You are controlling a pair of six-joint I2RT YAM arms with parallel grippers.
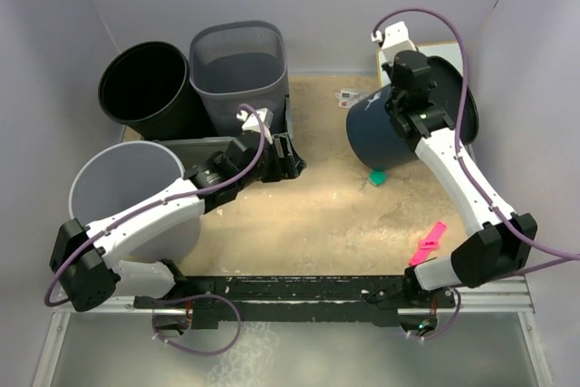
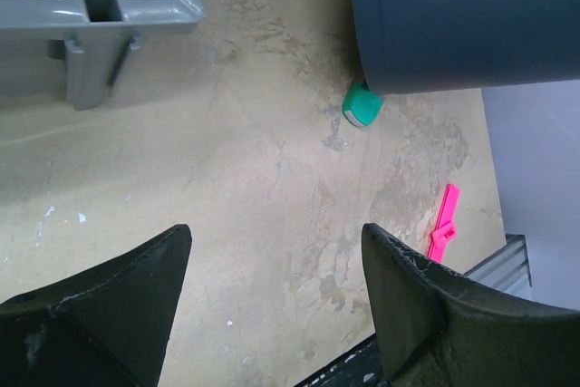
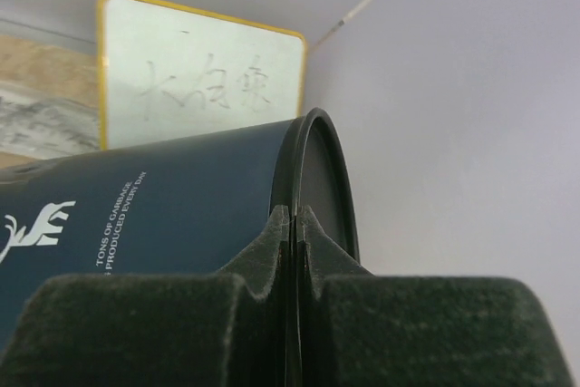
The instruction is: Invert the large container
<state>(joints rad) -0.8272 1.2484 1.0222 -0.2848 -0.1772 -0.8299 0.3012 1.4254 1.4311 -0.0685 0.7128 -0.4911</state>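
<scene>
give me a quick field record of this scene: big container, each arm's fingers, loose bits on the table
large container: dark blue bin, tipped on its side, not yet upside down
right fingers: shut on the bin's rim
left fingers: open, holding nothing, above the table
loose items: green block by the bin's lower edge; pink clip front right
other bins: black bin, mesh bin, pale grey bin, all left
</scene>
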